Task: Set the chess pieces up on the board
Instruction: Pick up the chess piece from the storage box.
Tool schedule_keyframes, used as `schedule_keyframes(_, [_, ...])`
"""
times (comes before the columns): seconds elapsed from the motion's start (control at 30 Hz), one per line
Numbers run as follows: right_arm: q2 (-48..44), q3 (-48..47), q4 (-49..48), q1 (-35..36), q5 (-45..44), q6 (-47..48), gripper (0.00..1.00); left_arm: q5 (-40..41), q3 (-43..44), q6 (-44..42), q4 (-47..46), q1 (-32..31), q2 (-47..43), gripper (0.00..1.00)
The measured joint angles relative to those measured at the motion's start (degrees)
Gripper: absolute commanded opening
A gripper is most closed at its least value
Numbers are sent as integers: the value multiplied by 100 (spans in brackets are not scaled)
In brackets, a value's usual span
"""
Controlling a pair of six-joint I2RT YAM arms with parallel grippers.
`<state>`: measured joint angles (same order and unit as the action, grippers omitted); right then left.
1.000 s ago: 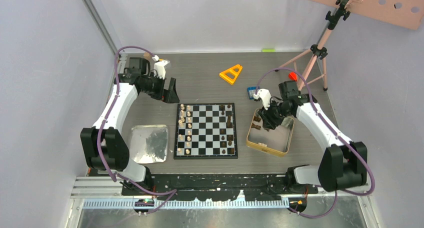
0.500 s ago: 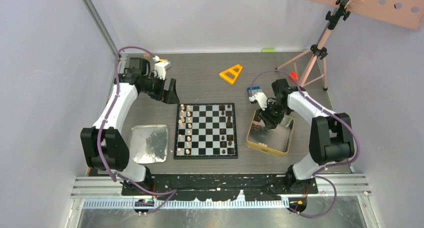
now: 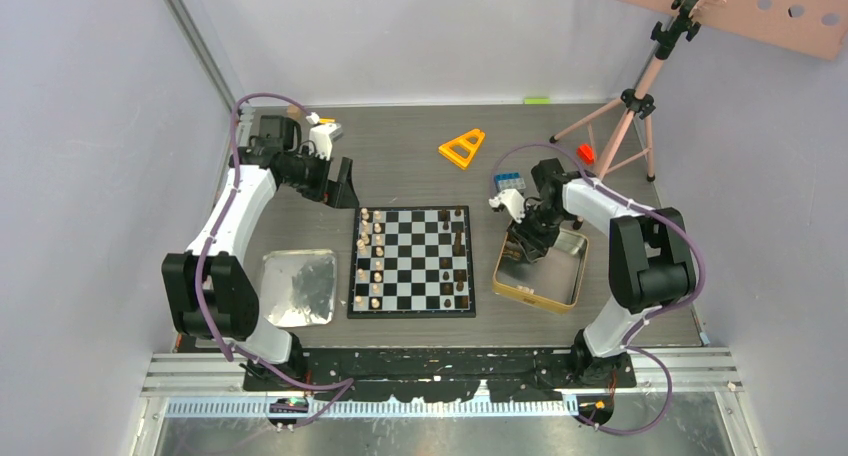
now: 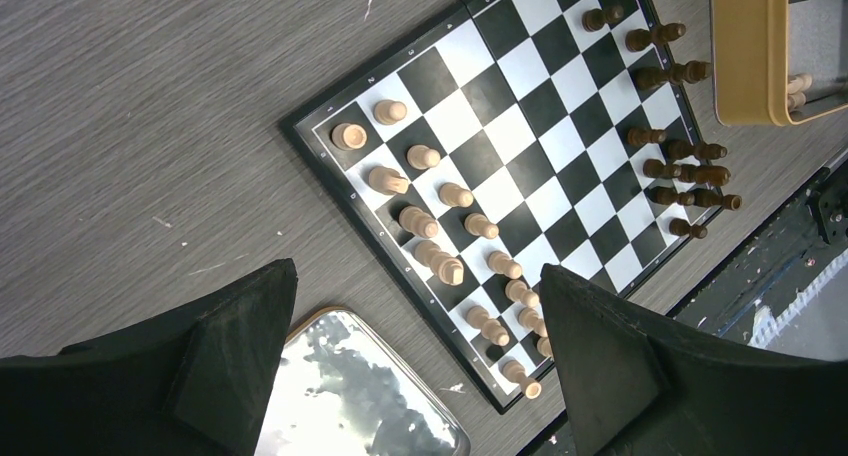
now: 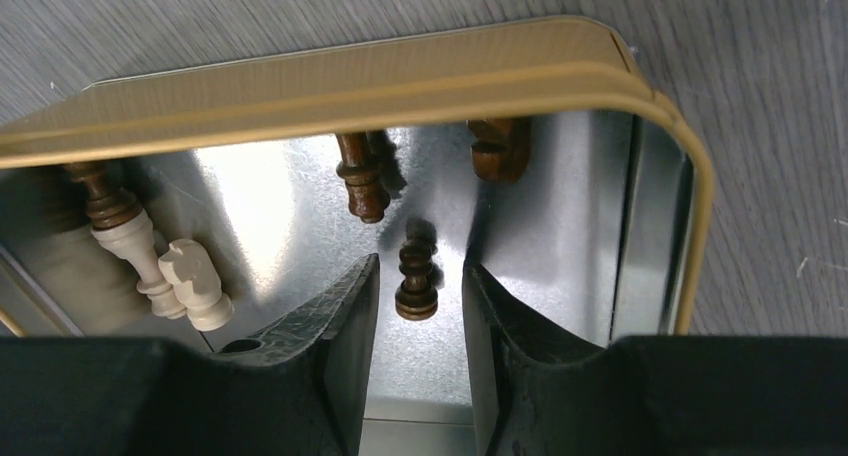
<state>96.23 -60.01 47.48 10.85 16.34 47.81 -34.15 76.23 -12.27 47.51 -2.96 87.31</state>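
Observation:
The board [image 3: 412,261] lies mid-table, with light chess pieces [image 3: 370,261] in its two left columns and dark ones [image 3: 458,261] along its right side. My right gripper [image 3: 525,238] reaches down into the gold-rimmed tin [image 3: 540,298]. In the right wrist view its jaws [image 5: 420,266] stand open on either side of a dark pawn [image 5: 416,281] lying on the tin floor, with a gap on each side. More dark pieces [image 5: 362,181] and two light ones [image 5: 195,281] lie nearby. My left gripper [image 3: 340,186] hangs wide open and empty [image 4: 418,268] off the board's [image 4: 520,106] far-left corner.
A shiny silver tray [image 3: 298,288] lies left of the board. An orange triangle [image 3: 462,148] and a blue brick [image 3: 508,183] lie behind the board. A pink tripod [image 3: 630,116] stands at the back right, with a small red object [image 3: 585,153] at its foot.
My right gripper has swung left and lowered into the tin's far-left part, its jaws narrowing slightly around the dark pawn. The left arm has stayed put.

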Motion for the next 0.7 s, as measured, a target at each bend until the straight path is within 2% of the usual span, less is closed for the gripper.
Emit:
schedule_keyframes(0.1, [57, 2, -44, 74, -42, 15, 33, 2, 0, -2, 2, 0, 7, 95])
schedule_keyframes(0.27, [96, 2, -79, 122, -103, 28, 15, 2, 0, -13, 11, 0, 11, 95])
schedule_keyframes(0.37, [85, 2, -72, 122, -114, 22, 9, 4, 0, -15, 13, 0, 11, 95])
schedule_keyframes(0.5, [-245, -31, 26, 120, 85, -68, 3, 4, 0, -13, 15, 0, 11, 95])
schedule_keyframes(0.7, [-1408, -186, -278, 422, 1250, -603, 1, 46, 0, 37, -20, 0, 11, 95])
